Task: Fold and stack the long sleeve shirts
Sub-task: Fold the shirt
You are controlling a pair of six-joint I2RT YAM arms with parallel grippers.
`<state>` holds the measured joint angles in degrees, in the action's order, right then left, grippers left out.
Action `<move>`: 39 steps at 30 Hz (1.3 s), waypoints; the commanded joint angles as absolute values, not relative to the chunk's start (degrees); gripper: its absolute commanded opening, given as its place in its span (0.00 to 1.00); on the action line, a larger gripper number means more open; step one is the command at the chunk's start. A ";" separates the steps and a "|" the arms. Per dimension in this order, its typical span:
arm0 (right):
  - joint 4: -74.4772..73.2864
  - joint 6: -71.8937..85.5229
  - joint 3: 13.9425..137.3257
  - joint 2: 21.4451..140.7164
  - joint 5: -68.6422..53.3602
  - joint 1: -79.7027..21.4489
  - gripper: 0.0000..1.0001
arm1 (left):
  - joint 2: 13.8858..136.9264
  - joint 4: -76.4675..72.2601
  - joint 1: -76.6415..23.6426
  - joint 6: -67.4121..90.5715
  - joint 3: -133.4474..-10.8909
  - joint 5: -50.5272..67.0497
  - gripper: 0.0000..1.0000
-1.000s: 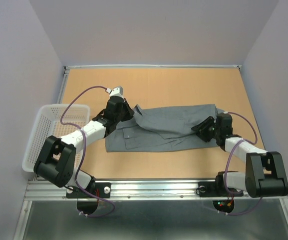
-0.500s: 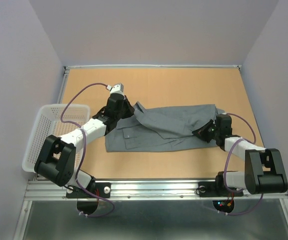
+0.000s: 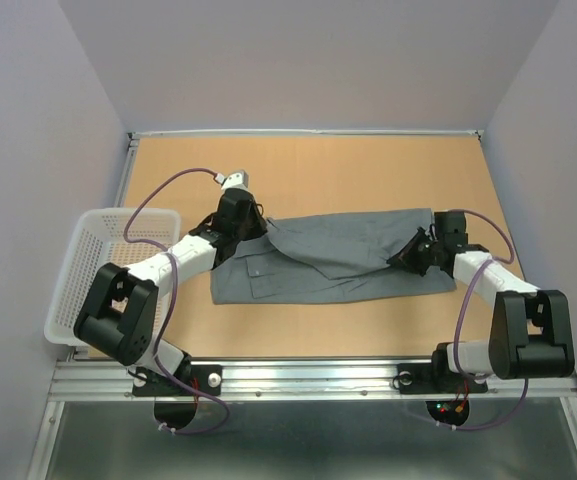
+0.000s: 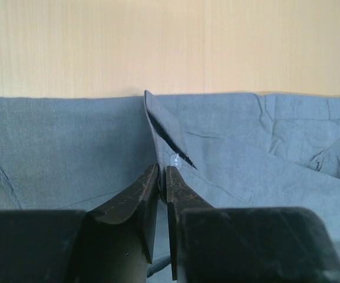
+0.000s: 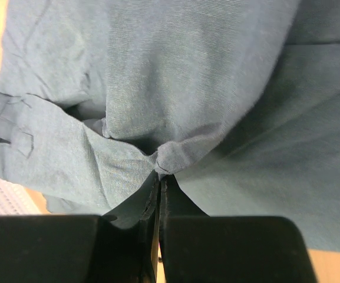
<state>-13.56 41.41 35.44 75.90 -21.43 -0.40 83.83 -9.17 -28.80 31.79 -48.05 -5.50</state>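
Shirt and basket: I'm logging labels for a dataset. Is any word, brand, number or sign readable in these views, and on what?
None: no text shows on the grey shirt, the white basket or the table in any view.

White shells, black joints on left arm (image 3: 183,258) and right arm (image 3: 478,276). Purple cables (image 3: 140,205) alongside. Black tapered fingers (image 4: 131,197) on left gripper (image 4: 162,171).

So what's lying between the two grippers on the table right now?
Only the grey shirt: it spans the whole stretch from the left gripper to the right gripper, each pinching cloth at its end. The top view shows this.
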 commanded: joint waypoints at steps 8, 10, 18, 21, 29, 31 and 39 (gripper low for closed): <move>-25.83 31.39 41.75 79.10 -15.56 2.37 0.17 | 86.13 -7.65 -29.00 33.04 -47.82 -7.73 0.30; -26.45 30.33 42.45 78.84 -15.56 2.37 0.31 | 85.35 -7.12 -29.00 34.18 -47.03 -8.43 0.35; -29.88 23.38 49.39 75.15 -20.13 1.41 0.63 | 79.99 -3.34 -29.09 32.61 -47.55 -9.14 0.66; -29.88 21.80 50.97 73.04 -21.09 0.88 0.63 | 80.15 -2.29 -29.62 30.51 -49.39 -9.05 0.69; -29.62 15.91 53.35 72.86 -23.20 -1.22 0.67 | 89.99 -0.10 -29.62 17.76 -58.43 -1.15 0.86; -29.62 15.65 53.44 72.69 -23.20 -1.67 0.70 | 93.58 2.10 -29.71 16.88 -60.98 1.48 0.88; -29.53 15.55 52.82 71.02 -21.80 -3.16 0.80 | 103.79 6.15 -29.62 18.46 -69.34 1.84 0.79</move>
<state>-29.63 16.64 49.93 73.25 -22.26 -2.61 101.14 2.42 -29.30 19.49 -64.79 0.51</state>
